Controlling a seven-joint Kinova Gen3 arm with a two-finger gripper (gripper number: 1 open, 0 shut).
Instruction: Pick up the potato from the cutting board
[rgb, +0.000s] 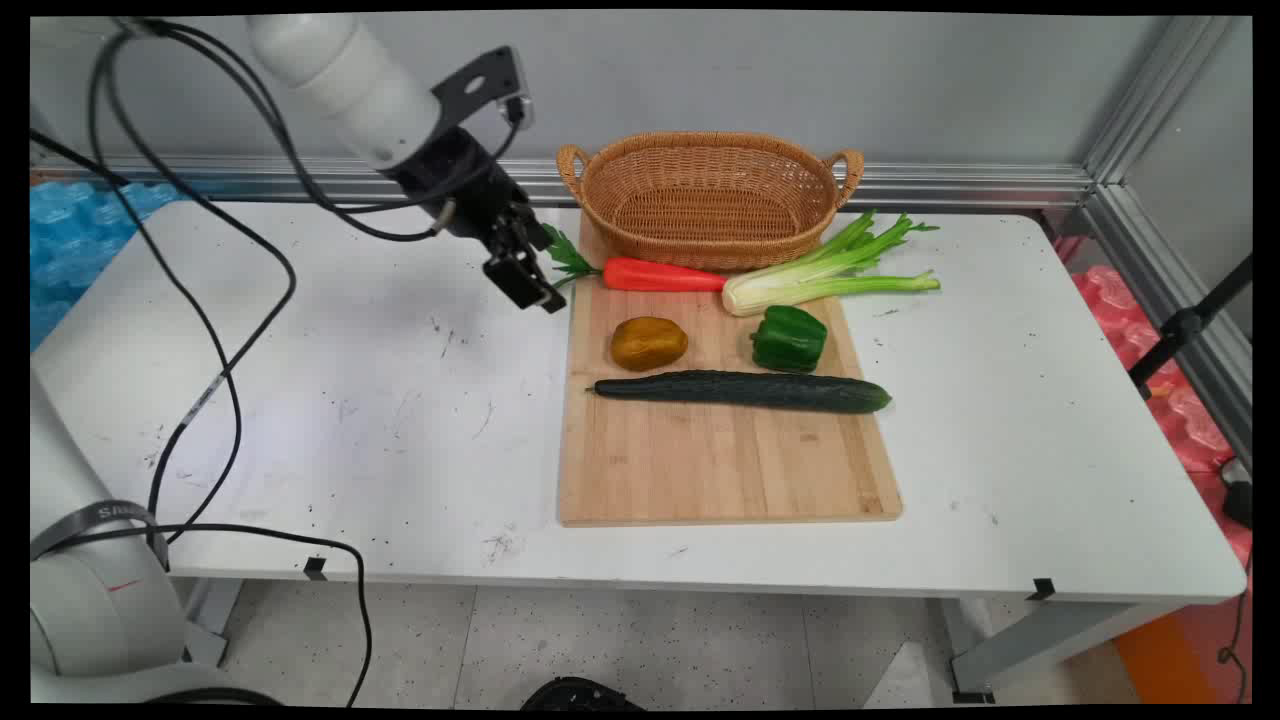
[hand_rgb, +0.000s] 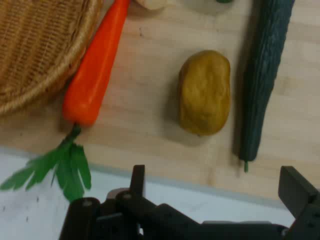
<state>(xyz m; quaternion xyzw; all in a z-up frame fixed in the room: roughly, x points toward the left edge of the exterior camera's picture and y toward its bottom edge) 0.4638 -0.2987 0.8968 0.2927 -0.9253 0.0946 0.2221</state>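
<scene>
Five vegetables lie on the cutting board (rgb: 720, 460), and nothing is held: the gripper (rgb: 525, 280) hangs over the white table (rgb: 380, 420) just off the board's far left corner, its jaws spread apart and empty, as the hand view shows with one finger (hand_rgb: 137, 180) at the left and the other at the right edge. Nearest to it is the carrot (rgb: 665, 274), whose green leafy top points toward the jaws and lies just beside them, while the orange body runs away along the foot of the wicker basket (rgb: 710, 200), apparently touching its wall. It looks like a smooth, stiff, light piece, likely a bit slippery; the thick orange middle would give a surer hold than the flimsy leaves. The potato (rgb: 649, 343) sits near, further onto the board, rounded and firm-looking. Beyond it the long cucumber (rgb: 742, 390) lies across the board, with the green pepper (rgb: 790, 338) and celery (rgb: 825, 275) well apart from the jaws.
</scene>
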